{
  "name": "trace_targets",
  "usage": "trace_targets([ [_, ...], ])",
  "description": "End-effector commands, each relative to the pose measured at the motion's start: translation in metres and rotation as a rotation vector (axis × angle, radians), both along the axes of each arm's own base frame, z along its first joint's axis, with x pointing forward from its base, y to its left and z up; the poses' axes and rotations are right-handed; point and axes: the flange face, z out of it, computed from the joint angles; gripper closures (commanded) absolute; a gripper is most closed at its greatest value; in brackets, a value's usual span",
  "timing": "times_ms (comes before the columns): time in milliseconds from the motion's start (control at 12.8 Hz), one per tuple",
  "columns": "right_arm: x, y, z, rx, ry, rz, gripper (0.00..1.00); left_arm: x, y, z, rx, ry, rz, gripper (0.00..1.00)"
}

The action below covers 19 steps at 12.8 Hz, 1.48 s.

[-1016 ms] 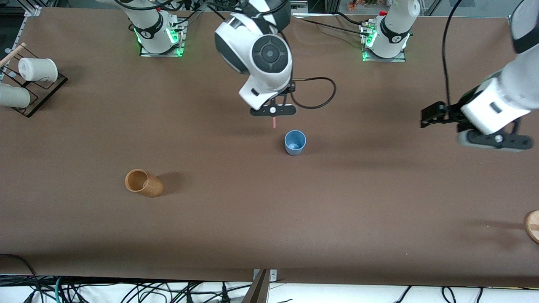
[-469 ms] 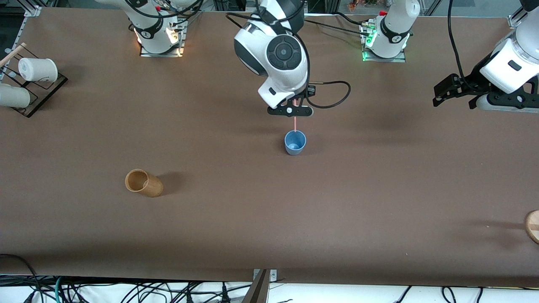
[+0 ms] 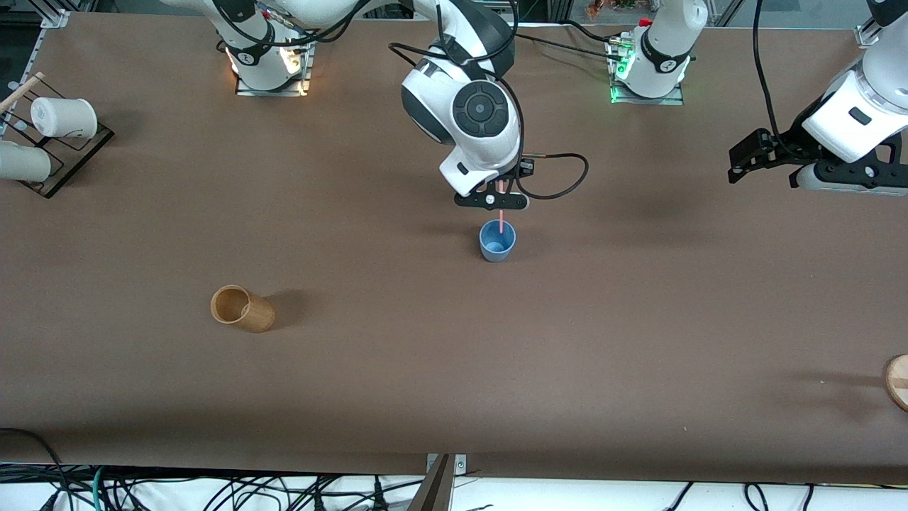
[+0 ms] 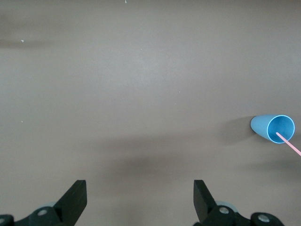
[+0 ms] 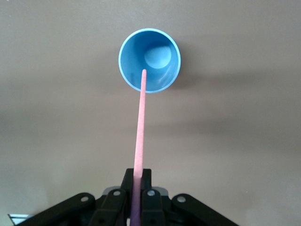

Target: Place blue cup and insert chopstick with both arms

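Observation:
The blue cup [image 3: 496, 241] [image 5: 149, 60] [image 4: 277, 128] stands upright near the table's middle. My right gripper [image 3: 499, 204] [image 5: 138, 176] hangs right over it, shut on the upper part of the pink chopstick [image 3: 501, 221] [image 5: 139, 127]. The stick points down and its lower tip lies within the cup's mouth. My left gripper [image 3: 840, 177] [image 4: 139, 190] hovers open over bare table toward the left arm's end, with nothing between its fingers. The cup and the stick's tip [image 4: 289, 142] also show in the left wrist view.
A brown wooden cup [image 3: 241, 309] stands upright, nearer the front camera, toward the right arm's end. A black rack [image 3: 78, 152] with white cups [image 3: 62, 117] stands at that end's edge. A round wooden piece [image 3: 898, 381] sits at the left arm's end.
My right gripper carried the chopstick sideways and down until its tip reached the blue cup's mouth. The left arm drew back and up toward its end of the table.

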Motion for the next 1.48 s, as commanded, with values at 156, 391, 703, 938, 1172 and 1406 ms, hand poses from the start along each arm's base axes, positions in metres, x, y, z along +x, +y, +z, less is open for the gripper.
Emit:
trace_targets([
  [156, 0.034, -0.022, 0.017, 0.031, -0.049, -0.038, 0.0, 0.002, 0.0, 0.004, 0.025, -0.011, -0.033, 0.0],
  [391, 0.084, -0.087, 0.054, -0.016, -0.13, -0.073, 0.0, 0.002, 0.0, 0.004, 0.025, -0.011, -0.035, 0.0],
  [703, 0.117, -0.223, 0.102, -0.07, -0.18, 0.123, 0.0, 0.004, 0.0, 0.001, 0.024, -0.006, -0.035, 0.0],
  [938, 0.121, -0.34, 0.132, -0.074, -0.192, 0.216, 0.0, 0.004, 0.006, 0.001, 0.024, -0.006, -0.027, 0.0],
  [1172, 0.109, -0.434, 0.156, -0.086, -0.202, 0.278, 0.0, 0.004, 0.006, 0.001, 0.024, -0.006, -0.026, 0.0],
  [1406, 0.089, -0.46, 0.178, -0.126, -0.207, 0.266, 0.0, 0.005, 0.007, 0.001, 0.024, -0.004, -0.027, 0.0],
])
